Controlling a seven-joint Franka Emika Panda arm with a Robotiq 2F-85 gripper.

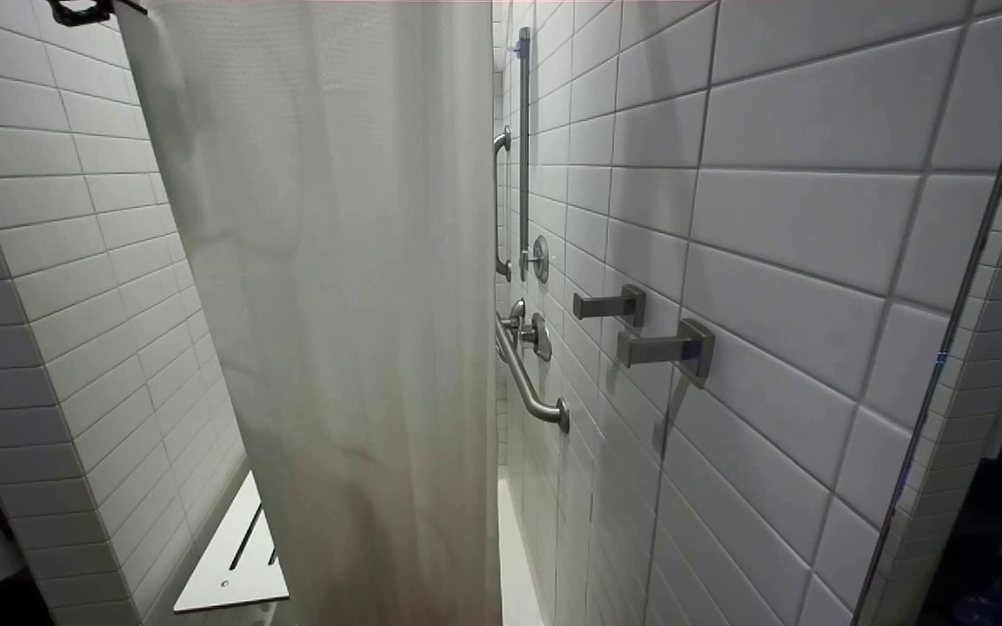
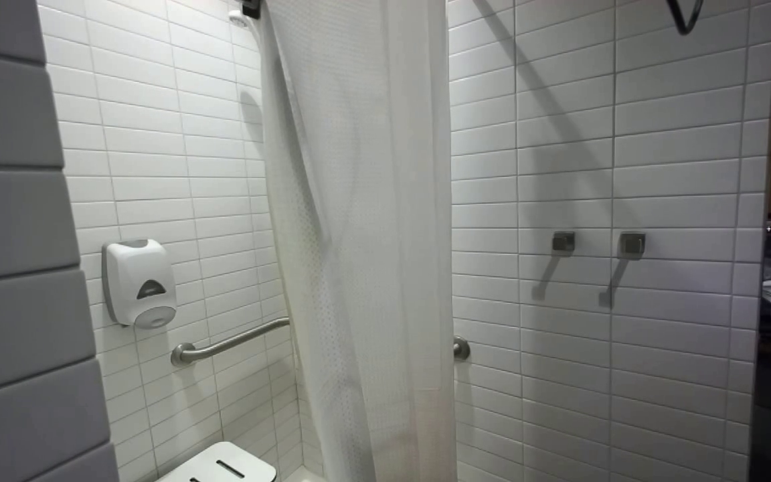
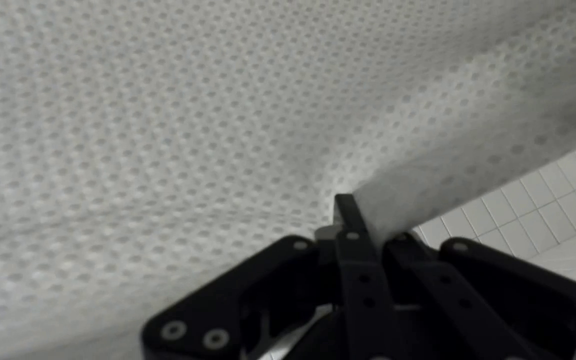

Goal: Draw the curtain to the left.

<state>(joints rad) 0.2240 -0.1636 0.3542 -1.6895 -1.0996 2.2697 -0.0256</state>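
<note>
The curtain (image 1: 353,304) is tall, off-white and softly folded, and it hangs across the middle of an exterior view. It also hangs in the middle of an exterior view (image 2: 372,254), with its left edge slanting up to the top left. My gripper (image 3: 370,227) is shut on the curtain's edge in the wrist view, where the dotted fabric (image 3: 143,125) gathers between the fingers. The gripper also shows partly at the curtain's upper left corner in both exterior views (image 1: 88,10) (image 2: 250,8). The curtain's top and most of the arm are out of view.
A white slotted seat (image 1: 223,565) stands low at the left. A soap dispenser (image 2: 141,284) and a grab bar (image 2: 231,341) are on the left tiled wall. Hooks (image 1: 666,348) and a grab bar (image 1: 527,382) stick out from the right tiled wall. A black cable (image 2: 685,20) hangs top right.
</note>
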